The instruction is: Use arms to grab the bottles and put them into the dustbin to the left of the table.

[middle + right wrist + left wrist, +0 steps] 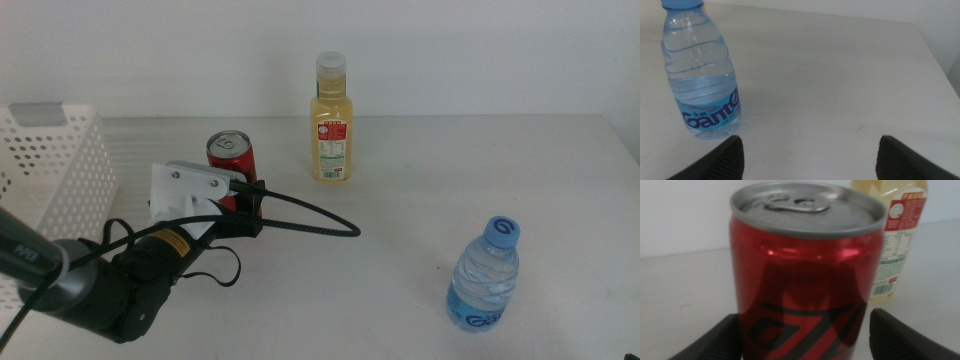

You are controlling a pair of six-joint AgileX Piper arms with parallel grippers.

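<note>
While the left gripper (243,200) reaches in from the table's left side, you see in the middle view that it has the red can (231,160) at its fingertips, so the step in hand looks like the first grab. The can stands upright toward the back of the table, left of centre, with the white basket (60,165) at the left edge and the juice bottle (332,120) just beyond the can near the back edge. The water bottle (486,275) stands well apart, near the front right. The right arm is out of this view.

Turn to the left wrist view: the can (805,280) sits between the two dark jaws, which stand spread a little wider than it, with a small gap showing on one side. You probably need to close on it, lift, then carry it left over the basket wall. The juice bottle (892,240) stands close behind, so I would keep the approach short to avoid nudging it.

From the right wrist view, the jaws gape wide and hold nothing, above bare table (840,75), with the water bottle (702,75) off to one side.
</note>
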